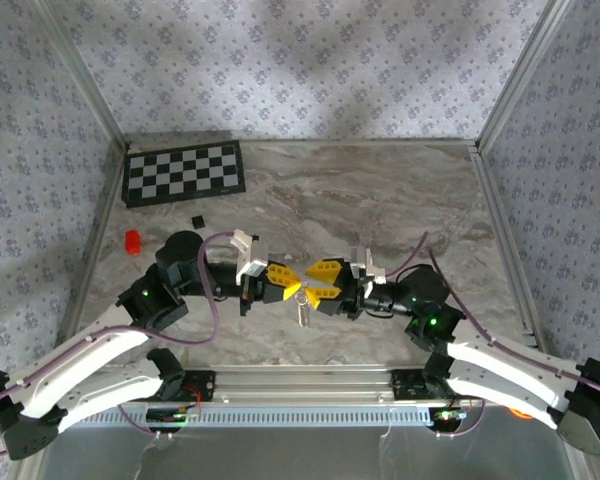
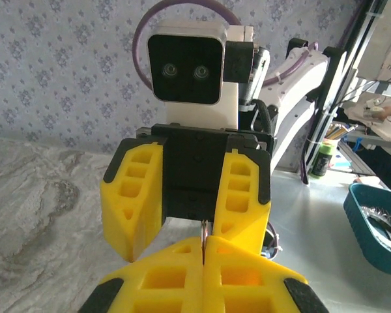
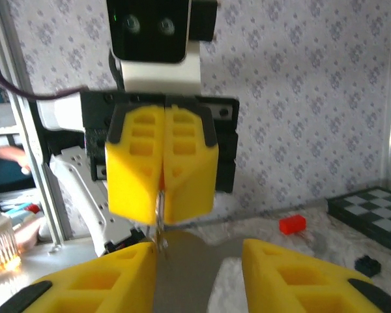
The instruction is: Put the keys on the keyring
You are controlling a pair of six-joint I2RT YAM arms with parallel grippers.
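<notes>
Your left hand [image 1: 286, 282] is clamped on a thin silver piece, seemingly the keyring [image 2: 203, 229], keys [image 1: 302, 310] dangling below it over the desk [image 1: 380, 200]. Your right hand [image 1: 320, 282] faces it, jaws apart, empty. Threading seems underway; next, pinch a key squarely.

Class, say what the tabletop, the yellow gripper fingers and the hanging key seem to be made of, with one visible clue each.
Tabletop: grey stone or marble-look laminate, veined, low sheen.
Yellow gripper fingers: matt plastic, perhaps printed, with open cells in the sides.
Hanging key: likely metal, silvery and bright; too small for certainty.
</notes>
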